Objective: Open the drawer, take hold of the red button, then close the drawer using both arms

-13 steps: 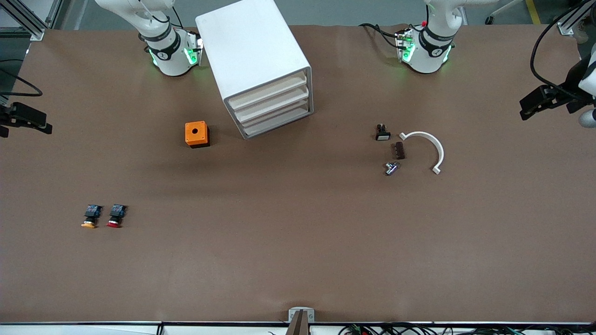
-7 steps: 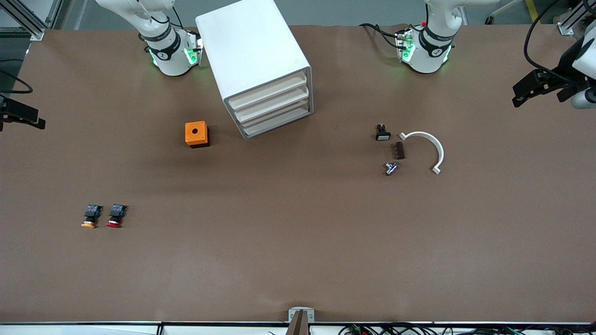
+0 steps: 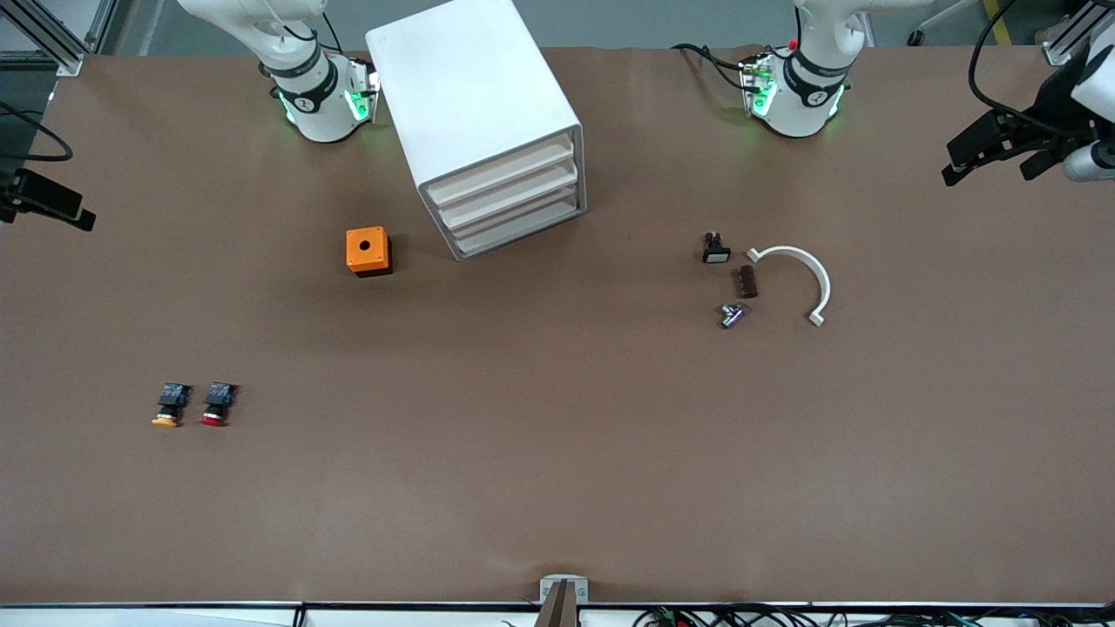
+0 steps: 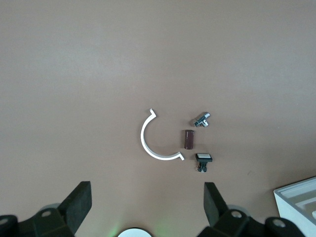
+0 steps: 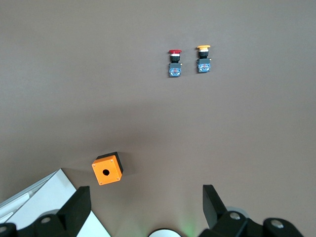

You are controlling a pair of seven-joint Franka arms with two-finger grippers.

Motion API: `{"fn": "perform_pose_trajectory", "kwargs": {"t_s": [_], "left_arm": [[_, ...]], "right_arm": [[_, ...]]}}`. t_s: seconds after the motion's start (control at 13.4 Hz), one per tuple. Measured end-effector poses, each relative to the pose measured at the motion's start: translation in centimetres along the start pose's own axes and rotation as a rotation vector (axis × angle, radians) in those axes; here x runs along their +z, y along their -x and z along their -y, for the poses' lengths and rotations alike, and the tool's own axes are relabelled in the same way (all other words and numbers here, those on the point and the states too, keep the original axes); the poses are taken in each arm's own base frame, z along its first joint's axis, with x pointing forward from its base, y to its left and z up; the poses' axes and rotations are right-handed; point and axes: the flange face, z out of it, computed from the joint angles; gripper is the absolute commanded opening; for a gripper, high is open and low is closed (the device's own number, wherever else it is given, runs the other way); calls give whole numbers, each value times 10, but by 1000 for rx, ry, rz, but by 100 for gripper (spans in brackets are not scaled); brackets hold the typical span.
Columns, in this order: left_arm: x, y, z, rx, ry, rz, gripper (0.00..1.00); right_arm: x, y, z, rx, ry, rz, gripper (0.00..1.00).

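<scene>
A white cabinet [image 3: 475, 113] stands near the robots' bases, its stacked drawers [image 3: 510, 196] all pushed in. The red-capped button [image 3: 215, 405] lies on its side toward the right arm's end of the table, nearer the front camera; the right wrist view also shows the button [image 5: 175, 63]. My right gripper [image 3: 48, 205] hangs open and empty high over the table's edge at that end. Its fingers [image 5: 74, 207] frame bare table. My left gripper [image 3: 989, 165] hangs open and empty over the table's left arm's end. Its fingers [image 4: 79, 205] hold nothing.
A yellow-capped button [image 3: 170, 407] lies beside the red one. An orange cube with a hole [image 3: 367, 251] sits beside the cabinet. Toward the left arm's end lie a white curved piece [image 3: 806, 270], a brown cylinder [image 3: 746, 281], a metal fitting [image 3: 732, 314] and a small black switch [image 3: 716, 248].
The left gripper has drifted toward the robots' base side and a little inward over the table. The right gripper has shifted slightly. Nothing on the table moved.
</scene>
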Motion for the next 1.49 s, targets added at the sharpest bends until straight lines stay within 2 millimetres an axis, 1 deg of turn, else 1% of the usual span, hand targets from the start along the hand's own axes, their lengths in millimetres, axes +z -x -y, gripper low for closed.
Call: {"fn": "perform_pose_trajectory", "kwargs": {"t_s": [0.15,0.37,0.52,0.9,1.12,1.34,1.49], "left_arm": [[2,0,0,6,-42,1,100],[3,1,-5,22,-98,-4,100],[3,2,-9,30,-104,-4,100],[4,0,-6,23,-101,-15,100],[5,-1,-1,9,-65,-8,100],[7,-2,-1,7,-59,-8,100],[6,-3,-1,8,-57,-15,100]], "right_arm": [[-1,0,-3,-45,0,-5,100],[-4,1,-3,-89,0,-15,100],[-4,1,-3,-93,0,-15,100],[-2,5,-9,-84,-2,3,100],[4,20,-12,-83,-8,-11,100],[10,42,-14,-86,-16,-42,100],[9,54,-12,-92,-19,-48,100]]}}
